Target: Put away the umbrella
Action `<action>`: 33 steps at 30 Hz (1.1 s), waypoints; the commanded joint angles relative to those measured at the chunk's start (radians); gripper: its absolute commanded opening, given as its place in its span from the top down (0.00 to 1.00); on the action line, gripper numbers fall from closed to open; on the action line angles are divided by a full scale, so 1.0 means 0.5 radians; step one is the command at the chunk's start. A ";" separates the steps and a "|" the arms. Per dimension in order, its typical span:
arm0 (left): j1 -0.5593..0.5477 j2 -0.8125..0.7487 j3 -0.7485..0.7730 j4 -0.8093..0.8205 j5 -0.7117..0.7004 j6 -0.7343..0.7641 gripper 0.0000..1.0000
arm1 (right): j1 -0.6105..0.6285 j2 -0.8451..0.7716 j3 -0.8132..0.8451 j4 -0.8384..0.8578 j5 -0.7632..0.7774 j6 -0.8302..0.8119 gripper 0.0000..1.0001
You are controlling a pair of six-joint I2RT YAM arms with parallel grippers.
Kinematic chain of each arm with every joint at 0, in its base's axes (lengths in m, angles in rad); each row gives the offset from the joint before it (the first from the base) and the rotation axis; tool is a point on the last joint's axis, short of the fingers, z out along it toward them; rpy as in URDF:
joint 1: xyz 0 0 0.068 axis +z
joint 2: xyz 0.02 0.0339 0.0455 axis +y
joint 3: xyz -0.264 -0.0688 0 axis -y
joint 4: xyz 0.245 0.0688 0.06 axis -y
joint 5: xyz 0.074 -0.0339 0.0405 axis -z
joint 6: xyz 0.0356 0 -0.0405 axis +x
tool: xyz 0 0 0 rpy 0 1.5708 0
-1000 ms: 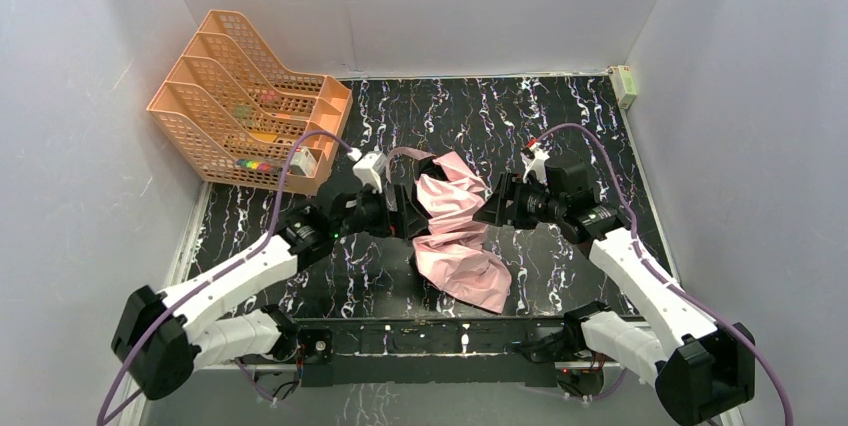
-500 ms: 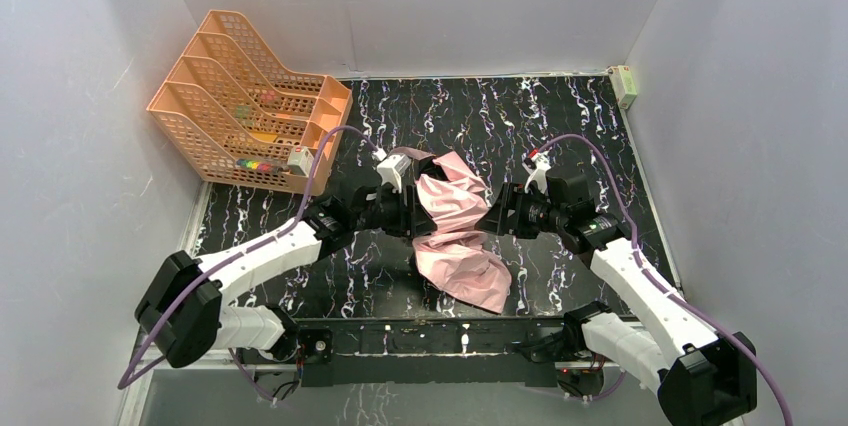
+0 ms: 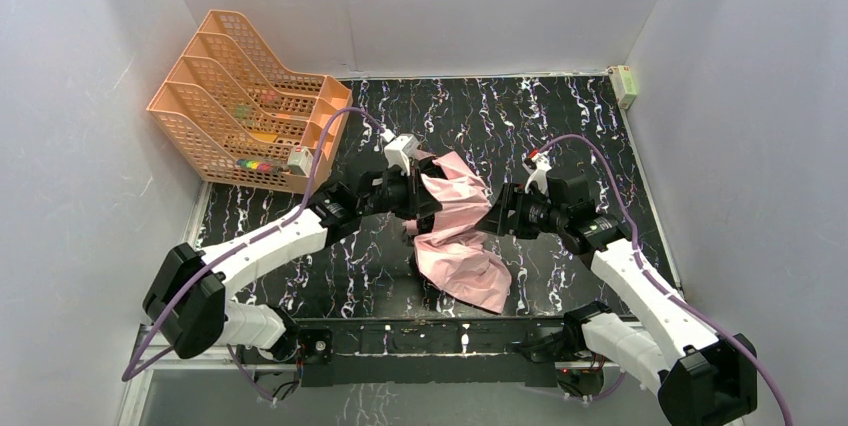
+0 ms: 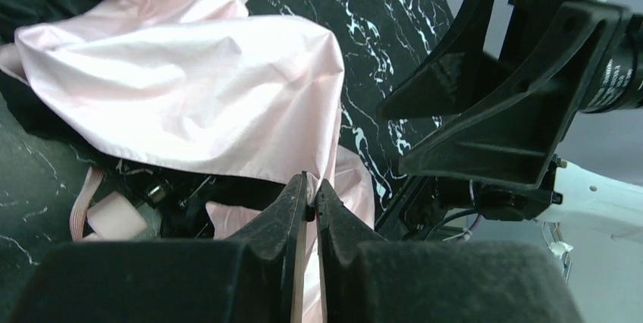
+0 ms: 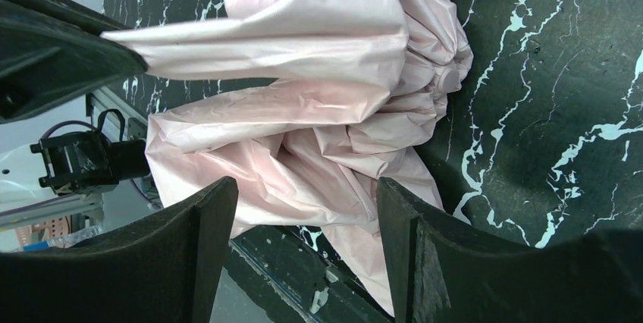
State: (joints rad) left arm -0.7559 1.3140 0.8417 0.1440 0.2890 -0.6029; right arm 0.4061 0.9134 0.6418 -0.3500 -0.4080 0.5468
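Observation:
The umbrella (image 3: 460,241) lies crumpled on the black marbled table between both arms, pale pink fabric up, black ribs underneath. My left gripper (image 3: 428,202) is at its left edge. In the left wrist view the fingertips (image 4: 312,190) are shut on a pinch of the pink fabric's (image 4: 189,88) edge. The pale handle (image 4: 114,215) with its loop lies under the fabric there. My right gripper (image 3: 495,214) faces the umbrella from the right and stands open. In the right wrist view its fingers (image 5: 305,186) frame the pink folds (image 5: 318,111) without touching them.
An orange tiered file rack (image 3: 245,101) stands at the back left against the wall. A small white box (image 3: 625,84) sits in the back right corner. Grey walls close in the table on three sides. The two grippers face each other closely across the umbrella.
My left arm has reached right and back to the umbrella, and its gripper has gone from open to shut on the fabric edge. The right gripper edged slightly down, still open.

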 commanded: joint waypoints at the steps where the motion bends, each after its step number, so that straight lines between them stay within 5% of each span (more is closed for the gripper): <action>1: -0.006 0.041 0.163 -0.086 -0.113 0.101 0.97 | 0.003 -0.060 -0.013 0.028 -0.033 -0.025 0.24; 16: 0.037 0.180 0.558 -0.445 -0.152 0.331 0.96 | 0.003 -0.065 -0.010 0.112 0.022 0.085 0.24; 25: 0.036 0.199 0.504 -0.400 -0.090 0.303 0.96 | 0.002 0.067 0.016 0.346 0.162 0.574 0.26; 33: 0.036 0.215 0.529 -0.408 -0.069 0.303 0.96 | 0.005 0.302 0.023 0.536 0.157 0.669 0.27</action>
State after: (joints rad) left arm -0.7433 1.4242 1.0889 -0.0566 0.2363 -0.4603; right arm 0.4061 1.0328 0.6388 -0.1986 -0.3325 0.8379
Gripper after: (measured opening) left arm 0.054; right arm 0.738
